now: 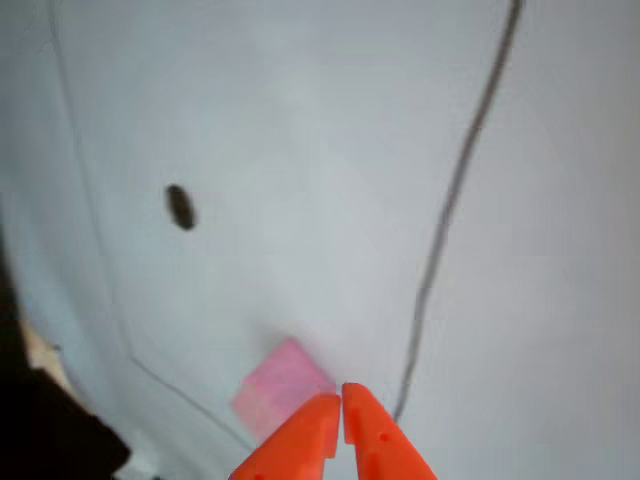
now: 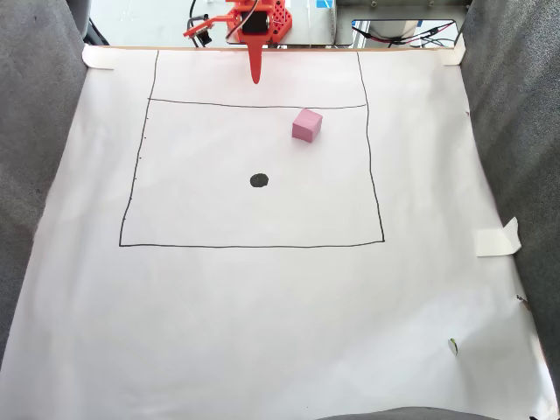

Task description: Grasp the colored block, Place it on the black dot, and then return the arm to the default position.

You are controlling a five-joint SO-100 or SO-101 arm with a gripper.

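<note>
In the other view, the gripper (image 1: pixel 341 400) enters from the bottom edge, its two orange fingers nearly together with only a thin slit between the tips, holding nothing. The pink cube (image 1: pixel 280 388) lies just beside the tips, to their left; the picture is soft, so whether a finger touches it is hard to say. The black dot (image 1: pixel 180 207) sits well apart, up and left.

In the fixed view, the gripper (image 2: pixel 255 77) hangs near the far edge of the paper-covered tabletop (image 2: pixel 262 332), the pink cube (image 2: pixel 306 125) inside the drawn rectangle (image 2: pixel 254 245) towards its far right corner, the black dot (image 2: pixel 259 180) near its middle. This view alone gives the layout; the other view alone shows the finger gap.

The risk: descending this closed would push the cube aside rather than straddle it.
</note>
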